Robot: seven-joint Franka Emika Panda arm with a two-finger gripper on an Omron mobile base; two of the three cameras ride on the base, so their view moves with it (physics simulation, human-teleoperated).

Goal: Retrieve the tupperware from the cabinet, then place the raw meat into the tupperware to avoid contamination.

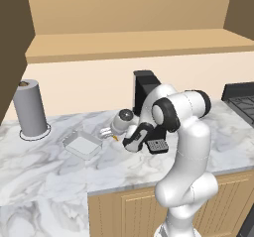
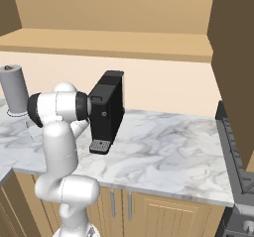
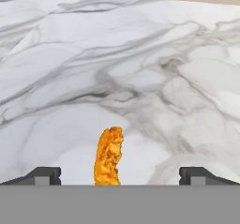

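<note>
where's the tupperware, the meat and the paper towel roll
tupperware (image 1: 82,145), left base view, its bare floor
meat (image 3: 108,156), hand view, middle of the orange strip
paper towel roll (image 1: 29,108), left base view, its grey side

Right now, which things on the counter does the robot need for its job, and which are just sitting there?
For the job:
- tupperware, empty on the marble counter
- raw meat, an orange sliver between the open pincer tips
- pincer, low beside the tupperware

Just sitting there:
- paper-towel roll
- black coffee machine
- stove
</note>
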